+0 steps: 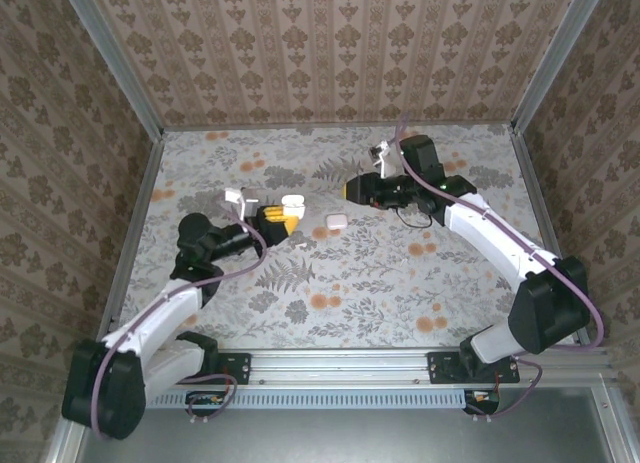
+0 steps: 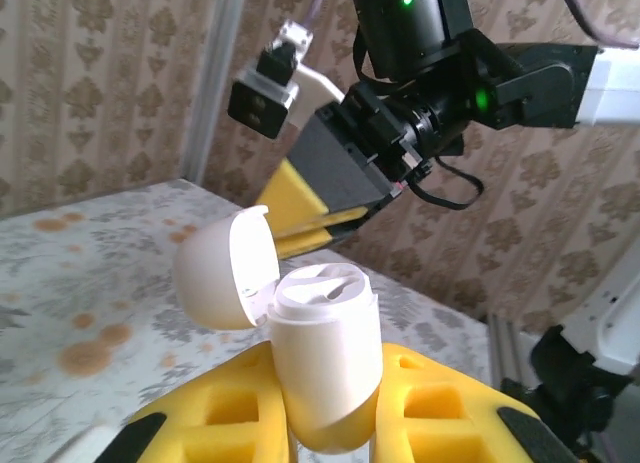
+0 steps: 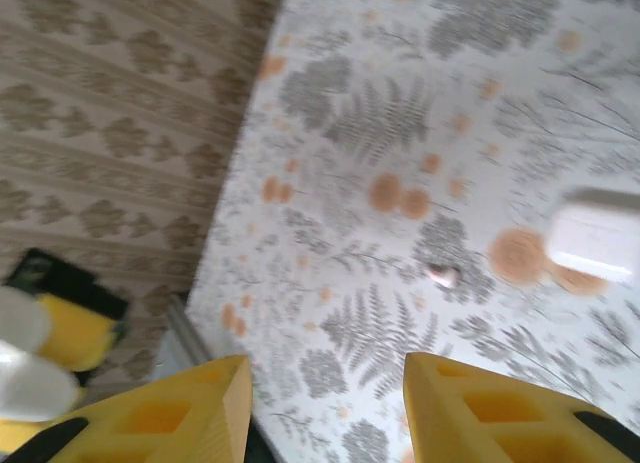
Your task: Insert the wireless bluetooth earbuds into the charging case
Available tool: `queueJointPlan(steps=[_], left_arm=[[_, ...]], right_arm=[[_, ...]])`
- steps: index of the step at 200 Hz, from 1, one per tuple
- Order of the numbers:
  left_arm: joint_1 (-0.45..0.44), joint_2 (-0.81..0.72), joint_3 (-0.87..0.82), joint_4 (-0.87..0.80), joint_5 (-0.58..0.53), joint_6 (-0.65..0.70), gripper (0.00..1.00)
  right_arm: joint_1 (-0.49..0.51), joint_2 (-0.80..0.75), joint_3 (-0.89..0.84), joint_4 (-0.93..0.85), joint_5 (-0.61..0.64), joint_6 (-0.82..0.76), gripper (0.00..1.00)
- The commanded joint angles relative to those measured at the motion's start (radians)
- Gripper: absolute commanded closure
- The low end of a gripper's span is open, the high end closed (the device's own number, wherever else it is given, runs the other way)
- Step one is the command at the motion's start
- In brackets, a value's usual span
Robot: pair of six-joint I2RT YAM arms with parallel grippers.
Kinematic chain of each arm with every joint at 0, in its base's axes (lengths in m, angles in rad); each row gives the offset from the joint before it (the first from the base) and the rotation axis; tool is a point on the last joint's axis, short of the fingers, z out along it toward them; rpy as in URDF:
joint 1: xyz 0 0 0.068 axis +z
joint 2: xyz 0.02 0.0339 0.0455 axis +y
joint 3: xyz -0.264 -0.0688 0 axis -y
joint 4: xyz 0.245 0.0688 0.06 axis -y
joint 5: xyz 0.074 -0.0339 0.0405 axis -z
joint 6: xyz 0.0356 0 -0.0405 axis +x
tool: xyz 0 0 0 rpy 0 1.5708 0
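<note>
The charging case is a glossy white rounded body standing upright between the yellow foam fingers of my left gripper, which is shut on it. Its lid hangs open to the left. I cannot tell whether its moulded top recess holds anything. From above, the case sits at my left gripper at table centre-left. My right gripper is open with nothing between its fingers and hovers above the table. A tiny pale bit, perhaps an earbud, lies on the cloth beyond it.
A smaller white rounded lump lies on the floral cloth between the two grippers, and the same lump is at the right of the right wrist view. My right gripper points left toward the case. Patterned walls enclose the table.
</note>
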State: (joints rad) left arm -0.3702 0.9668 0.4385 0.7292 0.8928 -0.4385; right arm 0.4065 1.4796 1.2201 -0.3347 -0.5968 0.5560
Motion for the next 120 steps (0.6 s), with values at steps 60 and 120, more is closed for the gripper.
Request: queueJointPlan(steps=[60,120], left_arm=[[0.058,-0.332,-0.060,-0.492,-0.193,0.323,1.00],[0.066,-0.334,-0.061,-0.552,-0.187,0.375,1.00]], right_arm=[[0.255,0.327,0.062,-0.040,0.245,0.231,0.60],[0.358,0.567,0.200,0.001,0.248,0.345,0.55]])
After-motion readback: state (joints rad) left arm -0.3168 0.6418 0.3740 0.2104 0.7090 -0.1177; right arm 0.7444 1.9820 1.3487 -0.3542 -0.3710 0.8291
